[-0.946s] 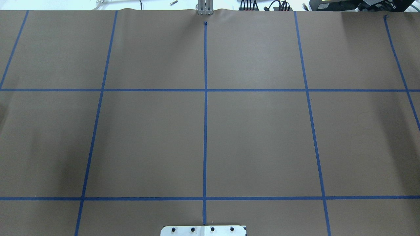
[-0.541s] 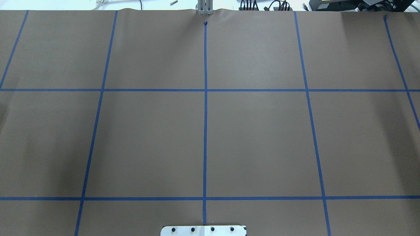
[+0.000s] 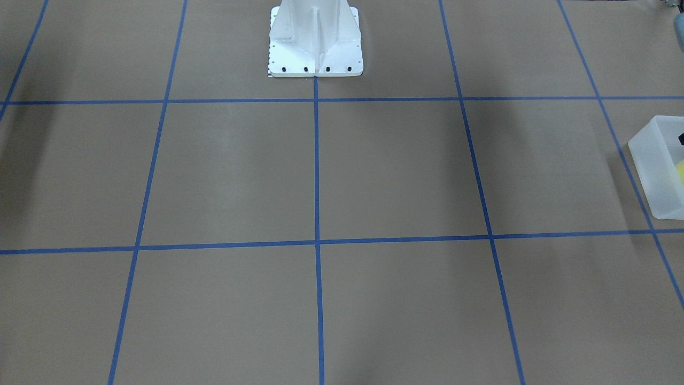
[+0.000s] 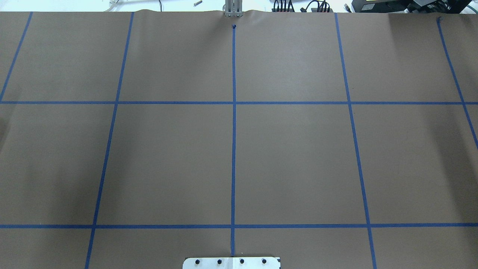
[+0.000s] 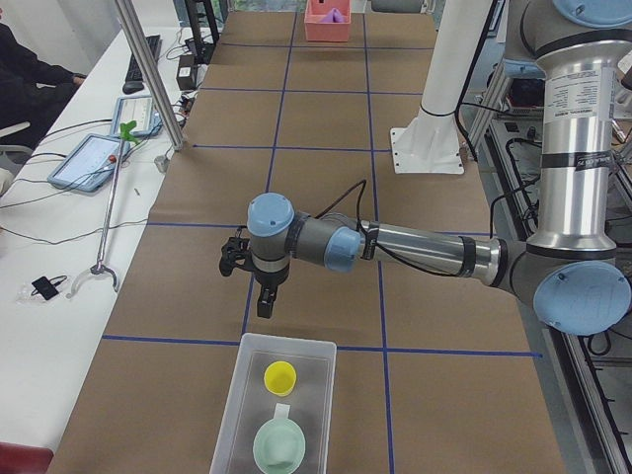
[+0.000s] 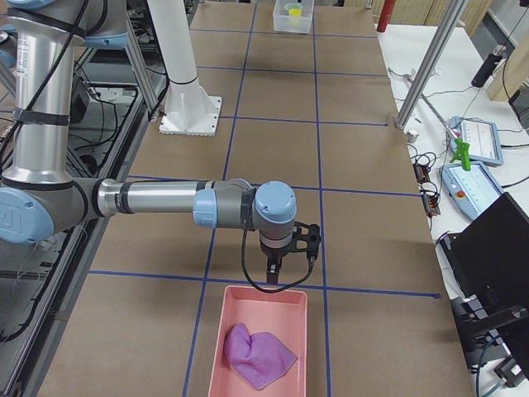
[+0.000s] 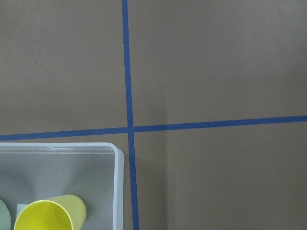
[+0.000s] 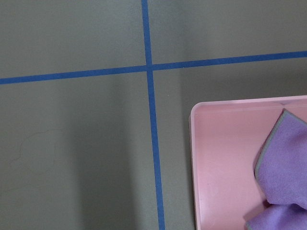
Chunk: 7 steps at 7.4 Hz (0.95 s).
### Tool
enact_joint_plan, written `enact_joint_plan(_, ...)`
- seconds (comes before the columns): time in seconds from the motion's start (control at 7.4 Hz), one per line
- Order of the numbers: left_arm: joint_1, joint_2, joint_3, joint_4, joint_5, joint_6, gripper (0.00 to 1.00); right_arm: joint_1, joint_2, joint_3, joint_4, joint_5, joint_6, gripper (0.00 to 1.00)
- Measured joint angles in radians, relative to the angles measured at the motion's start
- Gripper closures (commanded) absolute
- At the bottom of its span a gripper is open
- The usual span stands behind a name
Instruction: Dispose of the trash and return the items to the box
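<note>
The frosted-white box (image 5: pixel 244 395) stands at the table's left end. In it stand the yellow cup (image 5: pixel 280 376) and the mint-green bowl (image 5: pixel 279 446). My left gripper (image 5: pixel 264 304) hangs just beyond the box's far wall, above the brown paper; I cannot tell if it is open or shut. The left wrist view shows the box corner (image 7: pixel 117 182), the cup (image 7: pixel 48 215) and a sliver of the bowl (image 7: pixel 3 215). My right gripper (image 6: pixel 273 270) hangs just short of a pink tray (image 6: pixel 216 347); I cannot tell its state. Neither wrist view shows its own fingers.
The pink tray holds a crumpled purple cloth (image 6: pixel 258 354), also in the right wrist view (image 8: pixel 283 163). The robot's white base (image 3: pixel 315 43) stands at mid-table. The box's edge (image 3: pixel 649 160) shows at the front view's right. Operators' tablets (image 5: pixel 94 158) lie beside the table.
</note>
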Motion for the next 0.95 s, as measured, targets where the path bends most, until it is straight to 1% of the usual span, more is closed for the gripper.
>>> enact_joint_plan(0.54, -0.030, 0.003, 0.001, 0.023, 0.000, 0.033, 0.01, -0.001, -0.003, -0.009, -0.001, -0.005, -0.001, 0.00)
enact_joint_plan(0.95, -0.036, 0.001, 0.001, 0.024, 0.001, 0.032, 0.01, -0.031, 0.007, -0.005, 0.002, -0.028, 0.020, 0.00)
